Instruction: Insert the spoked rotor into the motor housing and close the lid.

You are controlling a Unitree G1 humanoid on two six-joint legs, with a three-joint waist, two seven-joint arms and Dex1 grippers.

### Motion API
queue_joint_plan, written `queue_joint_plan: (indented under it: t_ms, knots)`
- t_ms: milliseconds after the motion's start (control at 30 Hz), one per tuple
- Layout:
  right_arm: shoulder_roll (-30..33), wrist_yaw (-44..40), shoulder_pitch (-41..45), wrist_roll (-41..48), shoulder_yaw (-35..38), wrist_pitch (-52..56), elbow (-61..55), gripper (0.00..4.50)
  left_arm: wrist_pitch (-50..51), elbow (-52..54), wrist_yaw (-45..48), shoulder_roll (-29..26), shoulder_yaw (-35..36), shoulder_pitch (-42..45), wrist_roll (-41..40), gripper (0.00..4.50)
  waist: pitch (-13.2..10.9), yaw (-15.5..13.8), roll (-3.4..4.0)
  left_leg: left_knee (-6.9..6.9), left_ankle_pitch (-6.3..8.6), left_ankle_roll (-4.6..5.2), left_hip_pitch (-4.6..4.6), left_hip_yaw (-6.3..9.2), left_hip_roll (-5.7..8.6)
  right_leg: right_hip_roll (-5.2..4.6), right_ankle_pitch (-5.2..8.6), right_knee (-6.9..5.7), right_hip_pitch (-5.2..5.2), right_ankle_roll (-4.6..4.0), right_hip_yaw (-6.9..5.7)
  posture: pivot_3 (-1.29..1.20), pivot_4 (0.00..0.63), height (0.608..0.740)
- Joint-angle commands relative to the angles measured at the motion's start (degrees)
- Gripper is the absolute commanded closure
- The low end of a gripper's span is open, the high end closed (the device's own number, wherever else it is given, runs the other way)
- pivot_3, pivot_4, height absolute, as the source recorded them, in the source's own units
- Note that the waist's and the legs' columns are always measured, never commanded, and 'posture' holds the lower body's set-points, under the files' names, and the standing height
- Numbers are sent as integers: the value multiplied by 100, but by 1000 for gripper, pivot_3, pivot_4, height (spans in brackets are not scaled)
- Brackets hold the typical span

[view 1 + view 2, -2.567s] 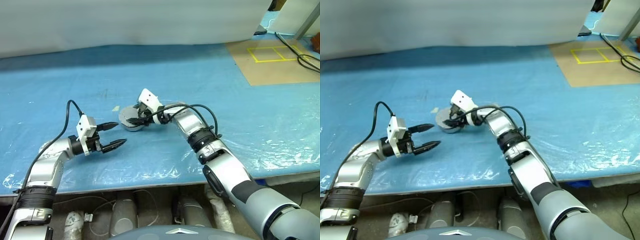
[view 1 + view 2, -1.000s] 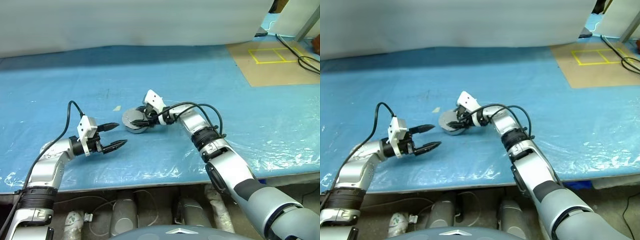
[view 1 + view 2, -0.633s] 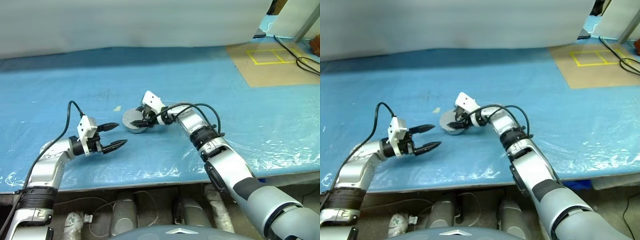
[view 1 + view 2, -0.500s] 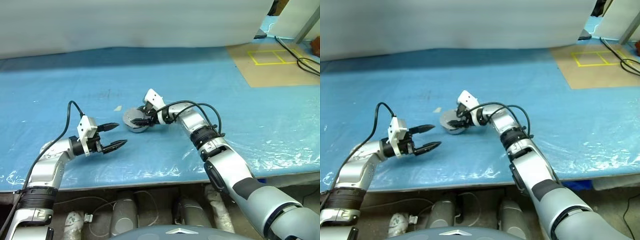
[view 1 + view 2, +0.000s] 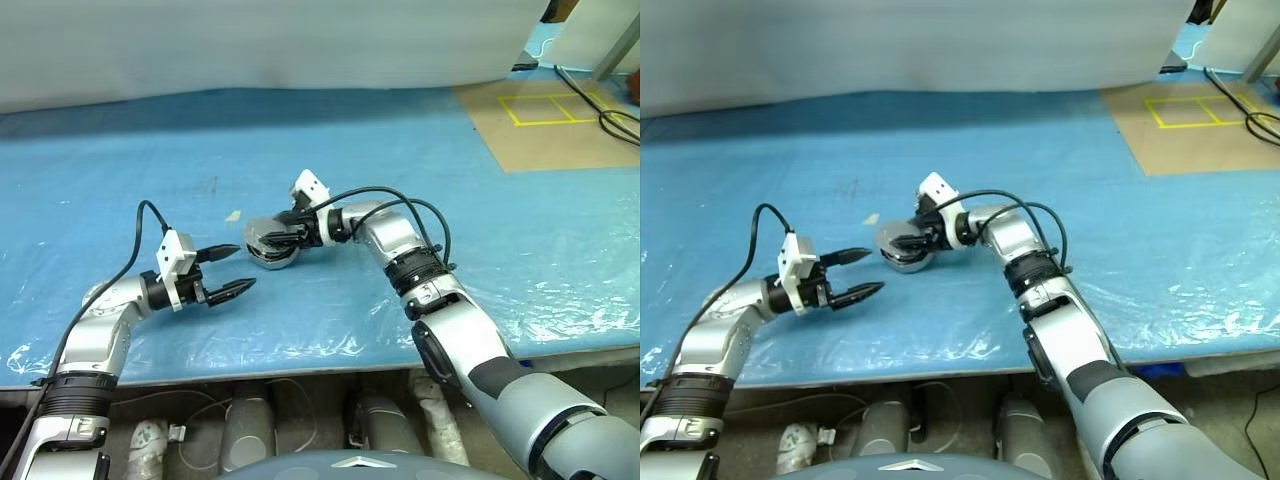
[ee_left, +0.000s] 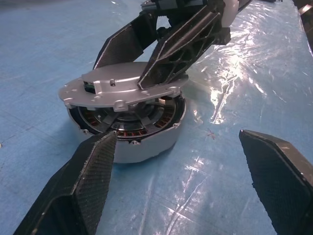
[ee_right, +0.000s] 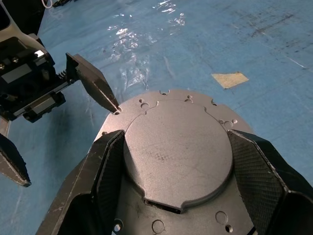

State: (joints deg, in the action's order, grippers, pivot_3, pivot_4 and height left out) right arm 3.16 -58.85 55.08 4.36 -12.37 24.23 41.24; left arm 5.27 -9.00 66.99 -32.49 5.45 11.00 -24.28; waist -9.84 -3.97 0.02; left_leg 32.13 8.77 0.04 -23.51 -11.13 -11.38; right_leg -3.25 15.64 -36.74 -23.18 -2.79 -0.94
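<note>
Worktop (image 5: 520,250) has a crinkly blue plastic sheet; pale wall behind, brown floor patch w/ yellow tape lines (image 5: 545,108) far right. Lots of bare sheet round both arms, front edge near. Right end effector (image 7: 176,161) grips the lid (image 7: 178,152) by its raised centre disc, fingers each side, lid tilted over the motor housing (image 6: 142,132); copper windings and rotor visible underneath. Left end effector (image 5: 232,271) wide open, holding nothing, just beside the housing. Vs 1 s ago: lid raised at one edge, right wrist rolled; left unmoved.
</note>
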Motion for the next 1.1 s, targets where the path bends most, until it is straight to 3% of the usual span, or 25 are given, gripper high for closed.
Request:
queue_joint_plan:
  t_ms: [33,233,633,1100]
  knots:
    - [-12,-121,-40,42,-93,-41,-300,1544,-56,34,23,-17,18,53,-31,261,0,1,0,1,0,0,0,0,0,0,1,0,0,-1,0,0,150,740]
    - [35,-338,-20,266,-46,302,-494,1544,-47,54,28,-31,33,42,-39,261,0,0,0,1,0,0,0,0,0,0,-2,0,1,2,0,0,150,740]
    - [-94,340,736,541,559,1224,35,1544,-64,58,17,3,18,42,-34,261,-1,-2,0,2,0,0,0,0,0,1,0,-2,0,-2,0,0,150,740]
    - [232,-197,-2,171,-229,703,-439,1544,-33,88,29,-3,9,27,-34,261,1,-6,-2,3,0,-1,0,1,1,0,-13,-2,4,20,-2,0,150,740]
